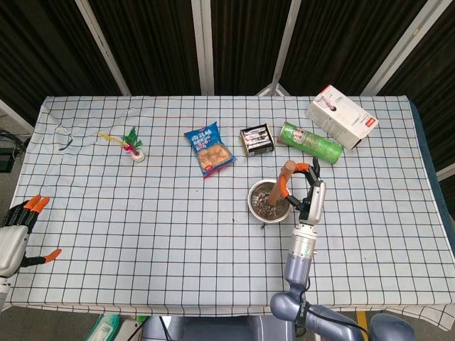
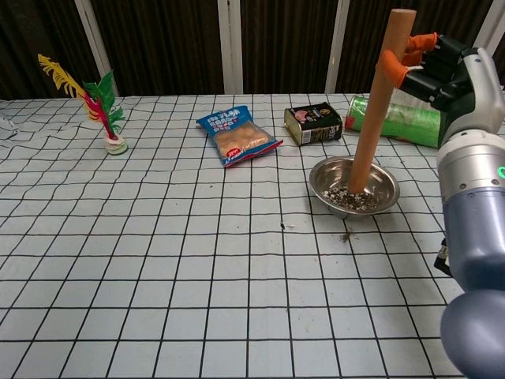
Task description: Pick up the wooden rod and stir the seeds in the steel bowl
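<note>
My right hand (image 2: 442, 67) (image 1: 311, 188) grips the wooden rod (image 2: 375, 101) (image 1: 283, 181) near its top, just right of the steel bowl (image 2: 380, 180) (image 1: 257, 211). The rod stands nearly upright, leaning a little right, and its lower end is down among the dark seeds (image 2: 347, 198) (image 1: 266, 207) in the bowl. A few seeds (image 2: 347, 236) lie spilled on the cloth in front of the bowl. At the table's front left corner my left hand (image 1: 20, 229) rests with its fingers spread, holding nothing.
Behind the bowl sit a dark tin (image 2: 313, 123), a blue snack bag (image 2: 237, 135) and a green tube can (image 2: 402, 120). A white box (image 1: 341, 116) lies at the back right. A feathered shuttlecock (image 2: 101, 110) stands at the back left.
</note>
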